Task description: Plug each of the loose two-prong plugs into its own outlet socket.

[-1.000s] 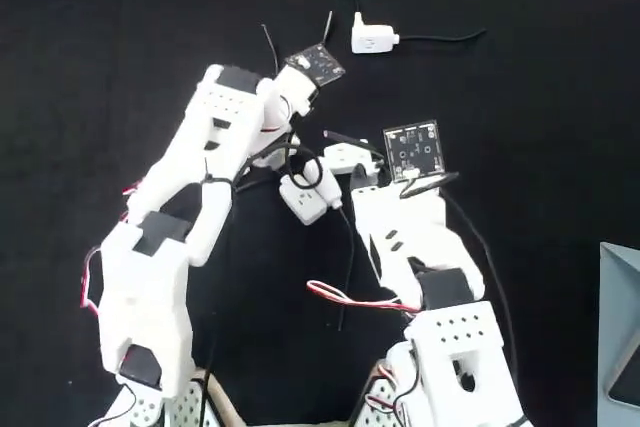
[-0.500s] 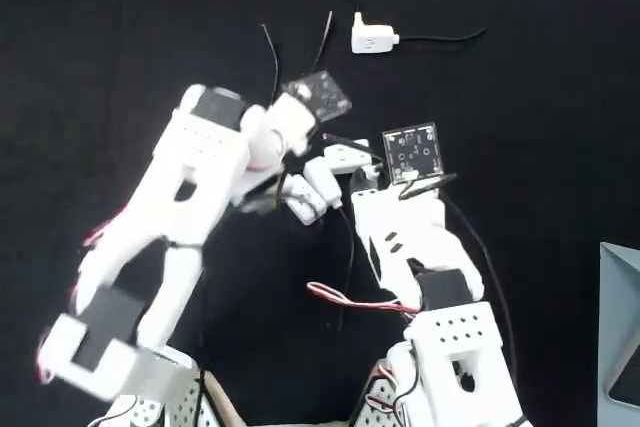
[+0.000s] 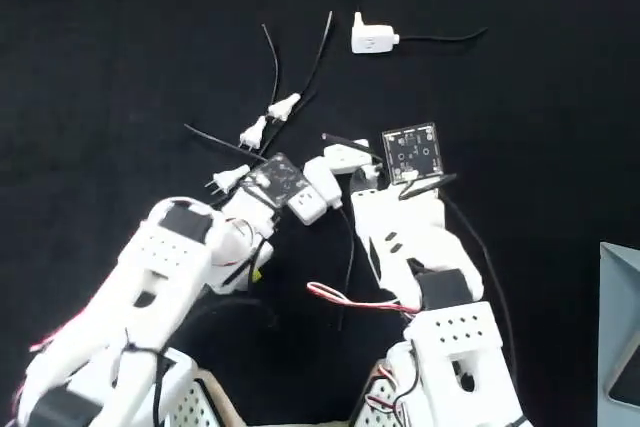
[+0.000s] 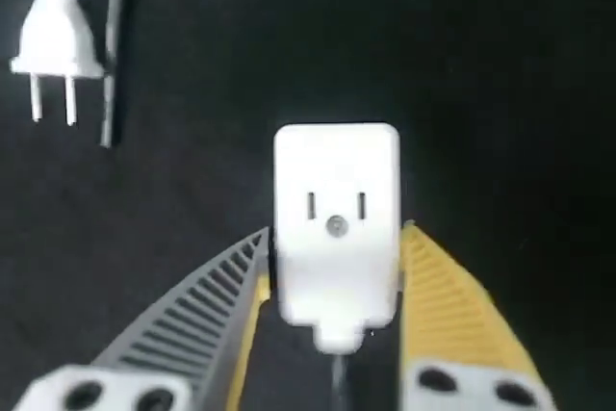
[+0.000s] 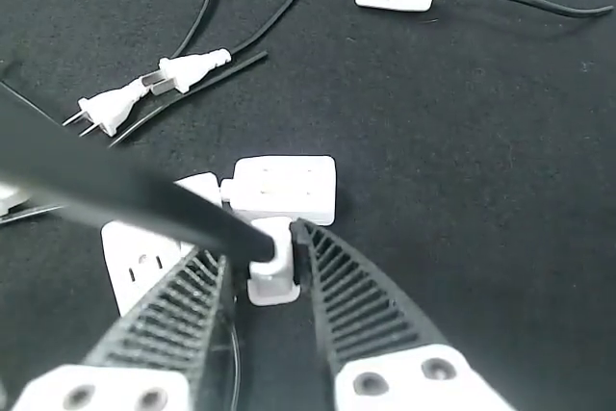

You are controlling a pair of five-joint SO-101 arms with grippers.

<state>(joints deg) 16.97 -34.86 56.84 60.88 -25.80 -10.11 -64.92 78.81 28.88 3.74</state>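
Presently, left hand: half open around the lower flanks of an outlet socket, one finger on each side, with the slotted face turned up toward the wrist camera.
Reason for that pose: probably to steady the socket and keep its slots free for an incoming plug. This is a judgement.
Socket's place: mid-counter, a little toward the near edge, well apart from what the right hand carries.
Right hand: clamped on a small white plug body whose front end butts against a white block. Whether the prongs are seated is hidden.
Reason for that hold: gripping the plug body from the back would let the arm push along the prong line.
Black cable: crosses in front of the right hand's fingers and partly covers another socket.
Loose plugs: three lie unplugged in a slanted row on the counter, running from its middle toward the far edge: one, the next, the last.
Plugs relative to hands: all lie apart from both hands. The first is near the left hand, and the others lie farther toward the far edge.
Spare socket: near the far edge, well apart from both hands, with nothing plugged in.
Outlook: three plugs remain, so most of the job seems undone.
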